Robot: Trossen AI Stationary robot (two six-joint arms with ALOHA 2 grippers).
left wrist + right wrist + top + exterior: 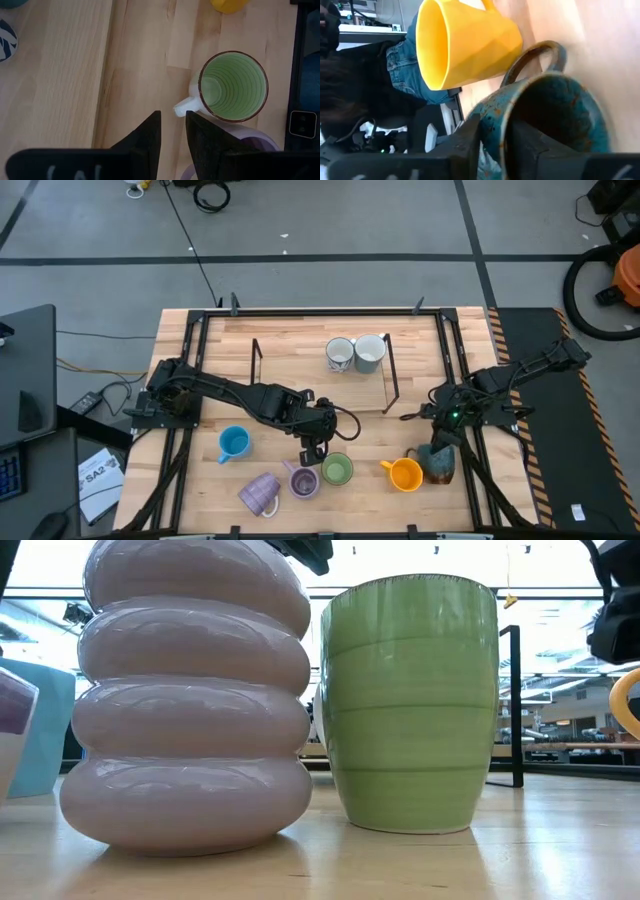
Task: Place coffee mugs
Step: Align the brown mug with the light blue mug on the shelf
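Right tool (490, 142) clamped on rim of dark glazed mug (555, 120), orange mug (465, 40) just beside; lift could knock it. Left tool (172, 131) nearly together, empty, at green mug (232, 86) handle.

Table inventory as I read it:
- far centre: two mugs (355, 353) side by side
- left: one mug (233, 443)
- near centre: three mugs (298, 480) in a row
- near right: two mugs (421, 467) touching

Two dark jointed arms, black cables, wedge-shaped fingers (150, 137)
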